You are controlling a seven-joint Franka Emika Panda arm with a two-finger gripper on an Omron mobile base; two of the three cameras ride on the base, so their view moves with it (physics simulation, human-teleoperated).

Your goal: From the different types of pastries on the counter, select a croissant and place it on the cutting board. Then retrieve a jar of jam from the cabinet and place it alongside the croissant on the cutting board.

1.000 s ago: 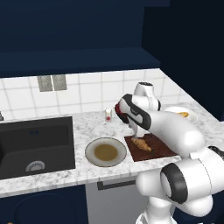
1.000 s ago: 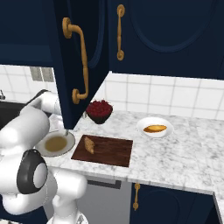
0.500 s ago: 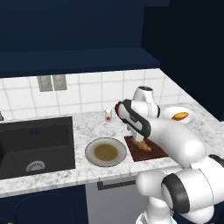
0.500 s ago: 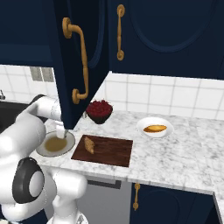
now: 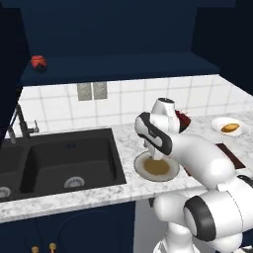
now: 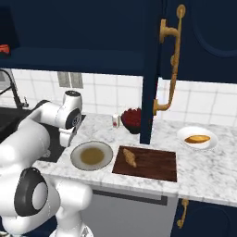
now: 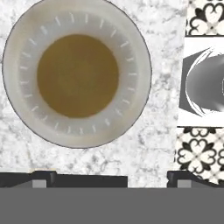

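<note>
The croissant lies on the left part of the cutting board on the marbled tabletop. The jar of jam sits on the open cabinet's shelf, above the sink. My end effector hangs empty, fingers spread wide, over the round beige plate left of the board.

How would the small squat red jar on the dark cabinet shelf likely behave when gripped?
The small squat red jar looks rigid, so it probably won't deform. Its rounded sides may slip between flat fingers. Squat and low, it seems unlikely to tip on the navy cabinet shelf.
</note>
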